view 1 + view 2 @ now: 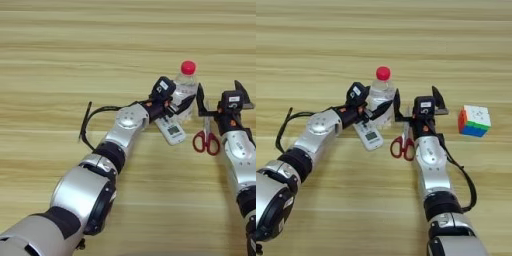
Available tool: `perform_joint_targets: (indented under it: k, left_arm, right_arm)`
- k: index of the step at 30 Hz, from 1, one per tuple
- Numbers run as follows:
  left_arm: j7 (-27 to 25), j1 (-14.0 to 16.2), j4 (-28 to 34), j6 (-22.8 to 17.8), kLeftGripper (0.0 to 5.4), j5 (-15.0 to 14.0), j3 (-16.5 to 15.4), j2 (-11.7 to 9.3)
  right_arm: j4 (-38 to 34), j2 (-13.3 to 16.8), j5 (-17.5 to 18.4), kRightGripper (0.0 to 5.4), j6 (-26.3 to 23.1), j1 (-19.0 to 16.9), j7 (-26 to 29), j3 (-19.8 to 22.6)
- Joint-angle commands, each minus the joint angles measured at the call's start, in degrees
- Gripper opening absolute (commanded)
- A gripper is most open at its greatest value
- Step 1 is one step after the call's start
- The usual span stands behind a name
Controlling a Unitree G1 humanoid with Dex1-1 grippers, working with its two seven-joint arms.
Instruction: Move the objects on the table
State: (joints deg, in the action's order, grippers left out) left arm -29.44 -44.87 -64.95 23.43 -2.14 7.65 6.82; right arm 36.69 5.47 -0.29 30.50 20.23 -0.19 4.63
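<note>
A small clear bottle (pixel 186 86) with a red cap stands upright at mid-table. My left gripper (pixel 375 109) reaches in from the lower left and sits against the bottle's lower left side. A white remote (pixel 369 135) with a small screen lies just in front of the bottle, under that wrist. Red-handled scissors (pixel 402 145) lie to the right of the remote, handles toward me. My right gripper (pixel 417 102) is open above the scissors' blades, with one finger close to the bottle's right side and nothing held.
A multicoloured cube (pixel 474 120) sits on the wooden table (pixel 381 30) to the right of the right gripper. A black cable (pixel 86 125) loops off the left forearm.
</note>
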Motion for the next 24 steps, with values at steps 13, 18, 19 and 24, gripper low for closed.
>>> perform_joint_targets:
  k: [13,18,19,24]
  left_arm:
    - [-1.0,-0.6,9.7,-0.4,3.02,-2.4,-1.9,2.8]
    - [-1.3,1.3,18.9,-3.1,3.02,-4.0,-2.5,1.0]
    - [-1.3,1.9,20.6,-3.8,3.02,-4.3,-2.7,0.3]
    - [-1.2,6.2,26.7,-6.7,3.02,-5.1,-4.8,-3.9]
  right_arm:
    - [0.3,-0.2,-0.2,5.40,-0.8,0.3,-0.4,-0.3]
    - [0.6,-0.4,-0.3,5.40,-0.7,0.5,-0.6,-0.4]
    - [0.6,-0.4,-0.3,5.40,-0.7,0.5,-0.6,-0.4]
    - [0.8,-0.5,-0.4,5.40,-0.6,0.7,-0.7,-0.5]
